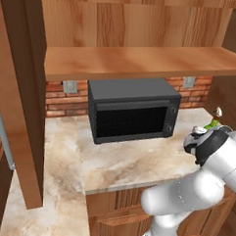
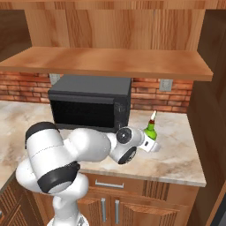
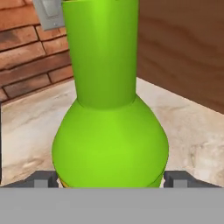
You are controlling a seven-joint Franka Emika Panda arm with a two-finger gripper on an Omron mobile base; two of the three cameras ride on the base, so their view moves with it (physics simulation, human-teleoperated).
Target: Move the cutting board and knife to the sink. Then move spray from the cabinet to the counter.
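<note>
spray (image 3: 109, 131) tilted over counter (image 2: 176, 154) | end effector (image 3: 111, 179) closed, fingers flanking it, gripping

My 2 base views look forward and down from behind me, sharing the microwave (image 1: 132, 111) and counter (image 2: 185, 159). My hand view sits very near the spray (image 3: 109, 109).

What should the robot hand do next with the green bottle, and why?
Probably straighten the spray and set it down on the counter. It is held tilted over the counter beside the microwave, and the hand is closed on it, a fingertip on each side, so that step isn't done yet.
</note>
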